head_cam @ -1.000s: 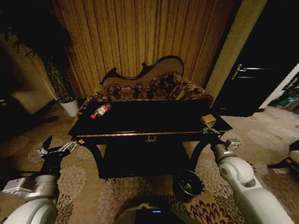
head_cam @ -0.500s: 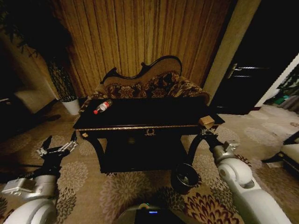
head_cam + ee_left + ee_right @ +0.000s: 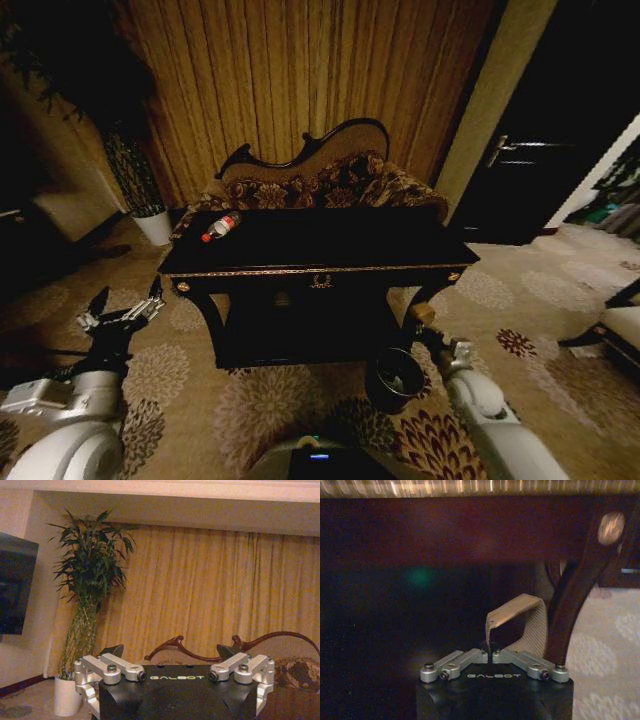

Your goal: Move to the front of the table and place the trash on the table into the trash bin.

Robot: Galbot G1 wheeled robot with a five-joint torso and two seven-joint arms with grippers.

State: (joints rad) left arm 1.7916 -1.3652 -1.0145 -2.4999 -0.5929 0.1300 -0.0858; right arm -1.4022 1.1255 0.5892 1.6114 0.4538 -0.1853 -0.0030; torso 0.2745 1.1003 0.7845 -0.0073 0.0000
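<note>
The black table (image 3: 320,268) with its gold-trimmed edge stands straight ahead. A clear bottle with a red label (image 3: 220,227) lies on the table's far left corner. My right gripper (image 3: 427,327) is below the tabletop beside the front right leg, shut on the small tan box (image 3: 423,313). The right wrist view shows the right gripper (image 3: 490,655) pinching the tan box (image 3: 522,622) by its edge. The dark round trash bin (image 3: 396,378) stands on the carpet just below and left of that gripper. My left gripper (image 3: 120,315) is open, held left of the table; the left gripper (image 3: 170,652) holds nothing.
A floral sofa (image 3: 320,185) with a curved dark frame sits behind the table, before a curtain. A white plant pot (image 3: 152,228) stands at the back left. A dark door (image 3: 530,150) is at the right. Patterned carpet lies around the table.
The right gripper has come down from the table's right corner with the tan box, to beside the leg above the bin. The left arm has barely moved.
</note>
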